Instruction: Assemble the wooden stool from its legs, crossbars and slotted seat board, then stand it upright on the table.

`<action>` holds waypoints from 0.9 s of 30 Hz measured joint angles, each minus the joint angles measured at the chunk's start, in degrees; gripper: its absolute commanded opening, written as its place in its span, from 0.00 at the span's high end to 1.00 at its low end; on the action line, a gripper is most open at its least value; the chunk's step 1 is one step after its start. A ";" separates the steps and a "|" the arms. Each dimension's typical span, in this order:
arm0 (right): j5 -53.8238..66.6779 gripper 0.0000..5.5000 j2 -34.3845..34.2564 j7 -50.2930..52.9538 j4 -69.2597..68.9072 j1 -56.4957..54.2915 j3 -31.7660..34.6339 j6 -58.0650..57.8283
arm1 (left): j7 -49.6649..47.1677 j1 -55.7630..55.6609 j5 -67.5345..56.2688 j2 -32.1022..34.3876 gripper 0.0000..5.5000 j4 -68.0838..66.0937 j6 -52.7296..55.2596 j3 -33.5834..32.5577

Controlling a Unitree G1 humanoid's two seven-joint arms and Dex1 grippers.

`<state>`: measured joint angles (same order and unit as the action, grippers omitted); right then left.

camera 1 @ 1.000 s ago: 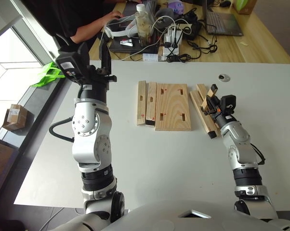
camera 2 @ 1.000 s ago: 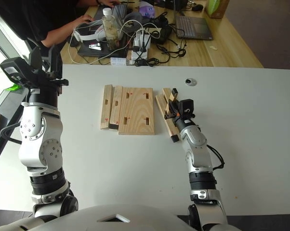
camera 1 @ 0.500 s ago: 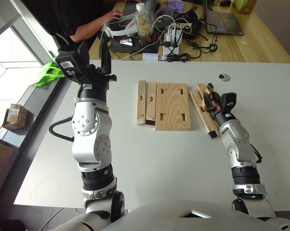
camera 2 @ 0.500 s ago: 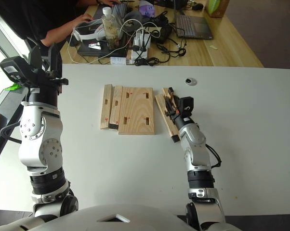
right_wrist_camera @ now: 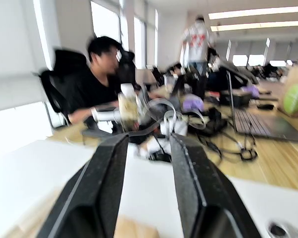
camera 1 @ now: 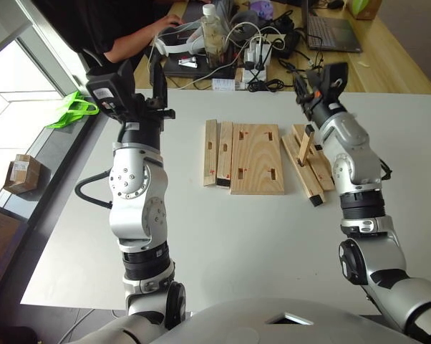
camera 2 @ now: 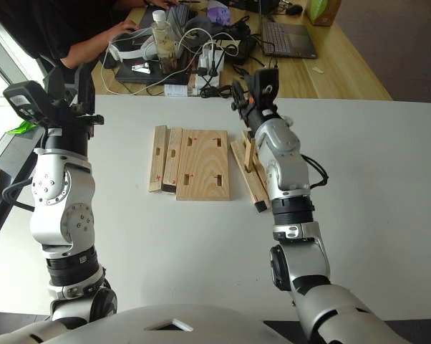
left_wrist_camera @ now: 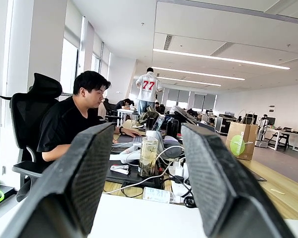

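Note:
The slotted seat board (camera 1: pixel 257 159) lies flat in the middle of the white table (camera 1: pixel 201 244). Two slotted wooden bars (camera 1: pixel 217 153) lie side by side against its left edge. On its right is a pile of legs and crossbars (camera 1: pixel 310 172), with one short piece (camera 1: pixel 306 146) leaning steeply upright on it. My right gripper (camera 1: pixel 307 79) hangs in the air above the table's far edge, beyond the pile, open with nothing between its fingers (right_wrist_camera: pixel 188 178). My left gripper (camera 1: pixel 140 75) is held high at the far left, open and empty (left_wrist_camera: pixel 146 163).
Behind the white table stands a wooden desk (camera 1: pixel 387 64) with a laptop (camera 1: pixel 331 32), a bottle (camera 1: pixel 212 32), cables and a seated person's hands. The table's near half and right side are bare. Its left edge drops to the floor.
My right gripper has risen from the pile of legs and swung toward the far edge of the table. The short piece it was at now leans upright on the pile. The left arm barely moved.

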<state>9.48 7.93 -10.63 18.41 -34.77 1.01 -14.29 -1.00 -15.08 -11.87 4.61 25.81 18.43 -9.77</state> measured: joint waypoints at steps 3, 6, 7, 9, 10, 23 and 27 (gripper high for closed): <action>-1.39 0.72 1.59 -0.21 3.90 -0.71 -0.06 -0.40 | 0.05 0.00 0.00 -0.03 0.55 -0.09 -0.01 0.10; -0.01 0.72 0.12 -1.87 3.40 -0.59 0.22 -0.65 | 0.04 0.00 0.01 -0.07 0.55 -0.19 -0.05 0.25; 1.03 0.72 -0.71 -2.59 2.61 -0.25 0.41 -0.64 | 0.01 -0.01 0.02 -0.08 0.55 -0.19 -0.05 0.25; 4.15 0.72 -2.70 -3.90 0.76 0.63 1.66 -1.25 | -0.07 0.00 0.03 -0.10 0.55 -0.17 -0.06 0.27; 5.47 0.72 -3.26 -3.94 -0.01 0.81 2.49 -1.87 | -0.09 0.01 0.03 -0.11 0.55 -0.14 -0.07 0.29; 2.20 0.72 4.96 2.10 1.28 2.01 8.12 -2.95 | -0.58 0.21 0.00 -0.18 0.55 0.11 -0.05 0.31; -0.47 0.72 5.95 -7.01 -3.20 12.32 -3.02 -11.05 | -0.87 0.43 -0.07 -0.15 0.55 0.43 1.16 0.29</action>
<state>9.01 13.88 -17.64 15.21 -22.45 -2.01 -25.34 -1.87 -14.65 -11.94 4.46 26.25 19.59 -9.48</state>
